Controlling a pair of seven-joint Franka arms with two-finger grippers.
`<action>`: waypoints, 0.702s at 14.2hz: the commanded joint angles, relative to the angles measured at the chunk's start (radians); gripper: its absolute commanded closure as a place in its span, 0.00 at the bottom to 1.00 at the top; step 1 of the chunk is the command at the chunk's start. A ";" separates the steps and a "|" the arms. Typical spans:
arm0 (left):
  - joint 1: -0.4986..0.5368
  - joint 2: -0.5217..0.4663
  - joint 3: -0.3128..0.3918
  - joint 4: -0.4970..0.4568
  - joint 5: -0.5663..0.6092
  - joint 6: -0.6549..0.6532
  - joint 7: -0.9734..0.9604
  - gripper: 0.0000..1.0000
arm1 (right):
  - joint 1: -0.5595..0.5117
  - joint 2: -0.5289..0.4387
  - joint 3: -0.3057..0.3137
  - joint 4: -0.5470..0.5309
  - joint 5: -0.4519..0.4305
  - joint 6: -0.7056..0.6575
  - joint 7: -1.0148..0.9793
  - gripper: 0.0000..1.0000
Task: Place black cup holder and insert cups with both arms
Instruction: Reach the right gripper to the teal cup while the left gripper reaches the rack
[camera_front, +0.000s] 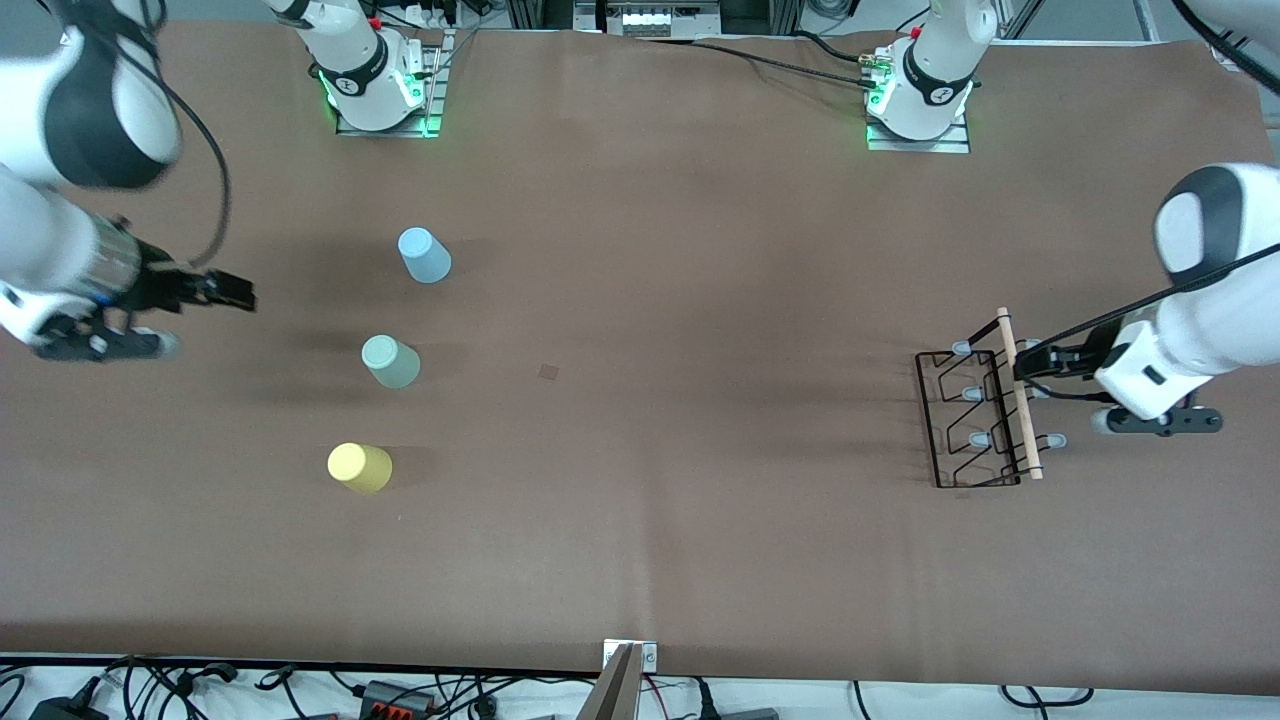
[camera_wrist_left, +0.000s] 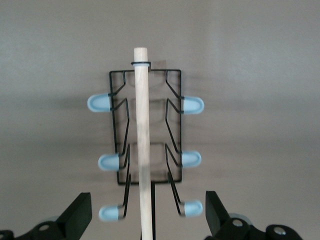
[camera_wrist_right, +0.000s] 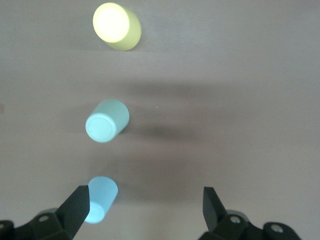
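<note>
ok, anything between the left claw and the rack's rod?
Nothing visible. The left claw is open over the rack, its fingers on either side of the wooden rod. The bare table lies around the rack; the three cups stand at the right arm's end.

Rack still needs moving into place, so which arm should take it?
Left. The left gripper is open right at the black cup holder, its fingers straddling the wooden rod. The right gripper is open at the other end of the table, beside the three cups.
</note>
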 joint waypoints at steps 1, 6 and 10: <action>0.003 -0.047 -0.002 -0.130 -0.003 0.134 0.008 0.00 | 0.032 0.092 -0.002 0.006 0.044 0.051 0.057 0.00; 0.003 -0.047 -0.002 -0.202 -0.001 0.219 0.010 0.10 | 0.118 0.167 -0.002 -0.037 0.044 0.166 0.138 0.00; 0.008 -0.047 -0.002 -0.210 -0.001 0.219 0.010 0.49 | 0.154 0.173 -0.002 -0.156 0.041 0.312 0.195 0.00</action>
